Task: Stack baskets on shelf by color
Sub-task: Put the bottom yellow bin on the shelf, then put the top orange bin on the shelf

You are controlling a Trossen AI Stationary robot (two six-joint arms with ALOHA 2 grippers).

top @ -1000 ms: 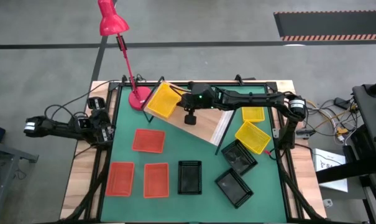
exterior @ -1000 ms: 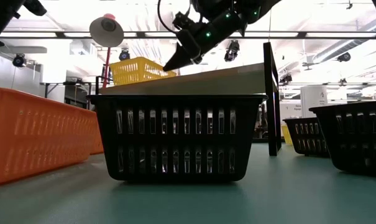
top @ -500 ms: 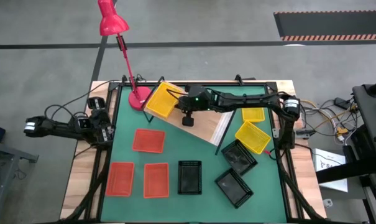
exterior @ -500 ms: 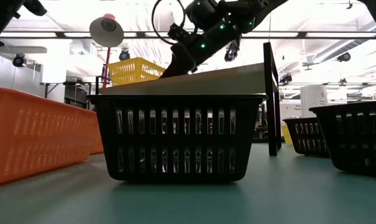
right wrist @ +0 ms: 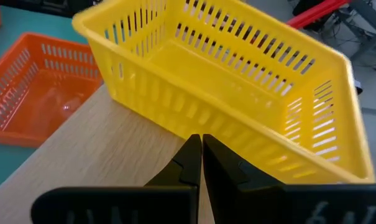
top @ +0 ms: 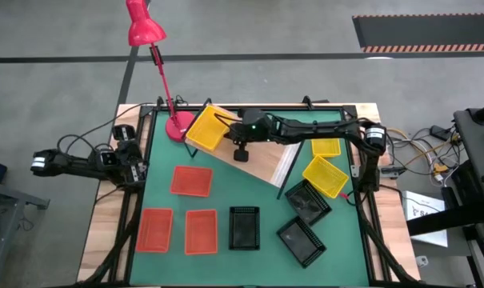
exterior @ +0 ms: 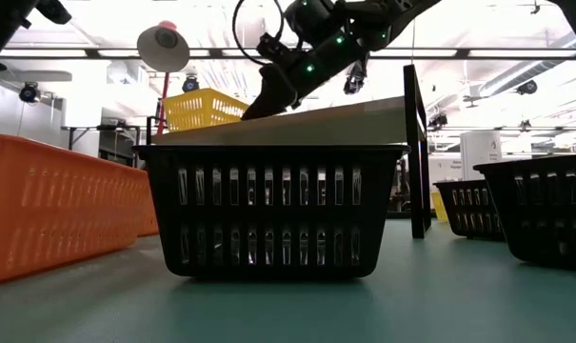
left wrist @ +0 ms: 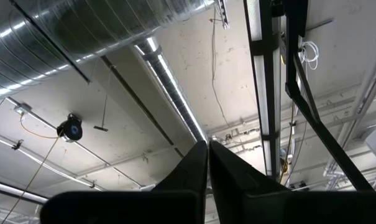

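Observation:
A yellow basket [top: 208,126] stands on its bottom on the left end of the light-wood shelf [top: 262,160], which lies slantwise across the far half of the table. My right gripper [right wrist: 200,138] is shut, its tips at the foot of that basket's long wall; the low view shows it slanting down [exterior: 249,110]. Two more yellow baskets [top: 325,176] lie right of the shelf. Red-orange baskets [top: 192,181] and black baskets [top: 244,227] lie on the green mat. My left gripper [left wrist: 207,146] is shut and points up at the ceiling, at the table's left edge. My right gripper's shut fingertips [right wrist: 191,149] meet the yellow basket's long side wall at its bottom edge [right wrist: 194,127], about halfway along it. They come slanting down from the table's right side, over the shelf's board. The basket stands upright on the shelf.
A red desk lamp [top: 146,24] stands with its base [top: 178,126] right beside the shelf's left end and the yellow basket. The shelf's black frame post [exterior: 416,152] rises at its right end. Baskets fill the near half of the mat.
My right gripper has barely moved and is at the yellow basket's wall. The basket has slid a little toward the shelf's left end, still upright.

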